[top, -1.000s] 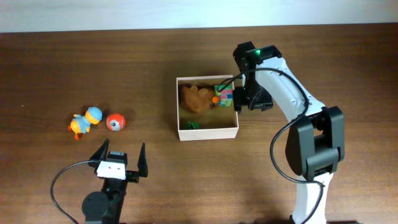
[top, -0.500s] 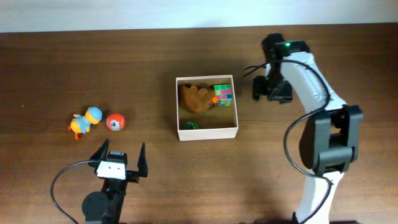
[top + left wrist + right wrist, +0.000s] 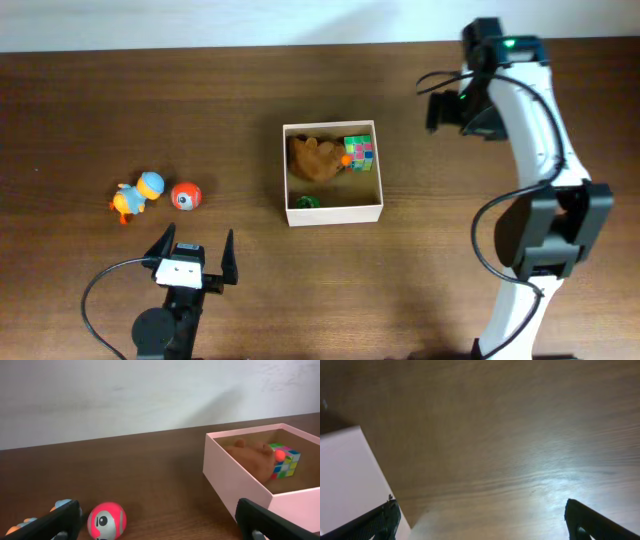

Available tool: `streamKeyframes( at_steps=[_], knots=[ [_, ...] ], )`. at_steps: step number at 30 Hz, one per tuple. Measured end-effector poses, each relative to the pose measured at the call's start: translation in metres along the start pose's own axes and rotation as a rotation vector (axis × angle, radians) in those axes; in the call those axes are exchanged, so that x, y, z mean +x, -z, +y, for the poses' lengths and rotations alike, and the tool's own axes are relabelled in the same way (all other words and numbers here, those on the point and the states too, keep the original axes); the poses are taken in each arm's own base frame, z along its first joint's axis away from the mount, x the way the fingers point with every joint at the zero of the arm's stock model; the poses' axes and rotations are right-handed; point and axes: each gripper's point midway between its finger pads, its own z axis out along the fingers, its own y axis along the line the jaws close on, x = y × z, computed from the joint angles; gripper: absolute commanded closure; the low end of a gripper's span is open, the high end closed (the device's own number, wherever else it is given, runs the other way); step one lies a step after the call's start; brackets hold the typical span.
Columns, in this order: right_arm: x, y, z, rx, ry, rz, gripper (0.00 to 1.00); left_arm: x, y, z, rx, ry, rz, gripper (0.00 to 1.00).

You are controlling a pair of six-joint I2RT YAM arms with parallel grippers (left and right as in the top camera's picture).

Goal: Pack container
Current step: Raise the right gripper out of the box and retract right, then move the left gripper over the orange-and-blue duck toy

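Both fingers of the right gripper (image 3: 440,110) stood spread wide with nothing between them. It had drawn back from over the square, shallow white container with a tan cardboard floor (image 3: 333,212), now well off to its left. The multicoloured puzzle cube (image 3: 360,152) rested inside beside a brown plush toy (image 3: 315,160), so one more item looked packed. Farthest off, near the spread, empty left gripper (image 3: 195,252), an orange-and-blue duck toy (image 3: 135,195) and a red ball (image 3: 185,195) lay unpacked.
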Motion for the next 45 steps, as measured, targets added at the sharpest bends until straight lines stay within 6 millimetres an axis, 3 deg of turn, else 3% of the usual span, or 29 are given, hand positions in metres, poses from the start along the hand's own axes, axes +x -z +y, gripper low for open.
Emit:
streamKeyframes(
  at_steps=[5,11,16,21,23,29,33,39,45],
  knots=[
    [-0.019,0.021,-0.038,0.001,-0.09,-0.058,0.01,0.0,0.0,0.0,0.0,0.0,0.0,0.01],
    [0.002,0.023,-0.079,0.03,-0.178,0.038,0.01,-0.001,0.0,0.004,-0.025,-0.001,-0.004,0.01],
    [0.001,0.023,-0.096,0.034,-0.217,0.037,0.01,-0.002,0.0,0.002,-0.013,0.006,-0.005,0.01],
    [0.001,0.023,-0.098,0.035,-0.222,0.037,0.01,0.0,0.008,0.0,0.002,0.05,0.096,0.01],
    [0.001,0.023,-0.098,0.034,-0.222,0.036,0.01,-0.015,0.012,-0.001,0.006,0.061,0.123,0.01],
    [0.001,0.023,-0.098,0.034,-0.222,0.037,0.01,-0.094,0.017,0.009,-0.018,0.081,0.228,0.01],
    [0.001,0.023,-0.098,0.034,-0.222,0.036,0.01,-0.135,0.001,0.016,-0.025,0.082,0.408,0.01],
    [0.001,0.023,-0.098,0.034,-0.222,0.036,0.01,-0.144,-0.018,0.02,0.012,0.071,0.824,0.01],
    [0.001,0.023,-0.098,0.034,-0.222,0.036,0.01,-0.132,-0.038,0.002,0.13,0.137,1.012,0.01]
  ],
)
